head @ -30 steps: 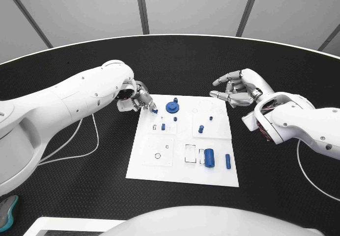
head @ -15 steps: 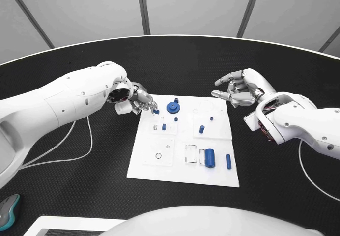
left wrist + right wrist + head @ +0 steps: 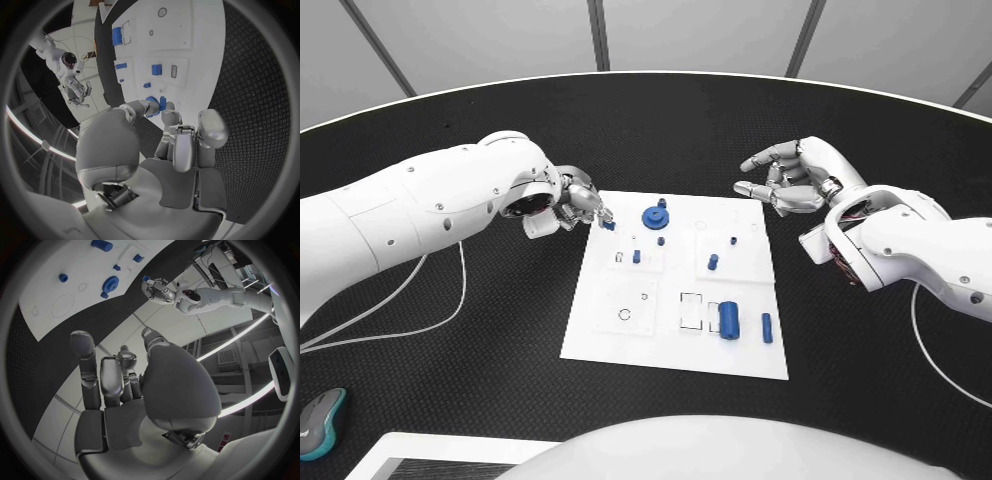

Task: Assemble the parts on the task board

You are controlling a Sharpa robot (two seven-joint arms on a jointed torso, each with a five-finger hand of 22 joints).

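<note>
Board (image 3: 678, 360) lies white in the middle of the black table (image 3: 473, 400) in the head view, with blue parts on it: a round gear (image 3: 653, 216) near its far edge, a small peg (image 3: 636, 256) below that, another peg (image 3: 713, 262) toward the right, a large cylinder (image 3: 727, 319) and a slim bar (image 3: 766, 328) near the front right. Left hand (image 3: 568, 207) sits at the board's far left corner, fingers bunched, with a small blue part (image 3: 607, 225) pinched at its fingertips just over the board's edge. Right hand (image 3: 788, 180) hovers off the board's far right corner, fingers curled loosely apart and nothing in them. A cable (image 3: 444, 300) trails on the table under the left arm. In the left wrist view the left hand (image 3: 169, 145) has its thumb and a finger closed on the blue part (image 3: 162, 103), close beside the gear (image 3: 150, 100) at the board (image 3: 200, 40) edge; the right hand (image 3: 78, 92) shows far off. In the right wrist view the right hand (image 3: 119, 385) is spread with an empty palm, off to the side of the board (image 3: 44, 295) with the gear (image 3: 111, 283) on it; the left hand (image 3: 155, 290) holds the blue part (image 3: 145, 278) beyond
</note>
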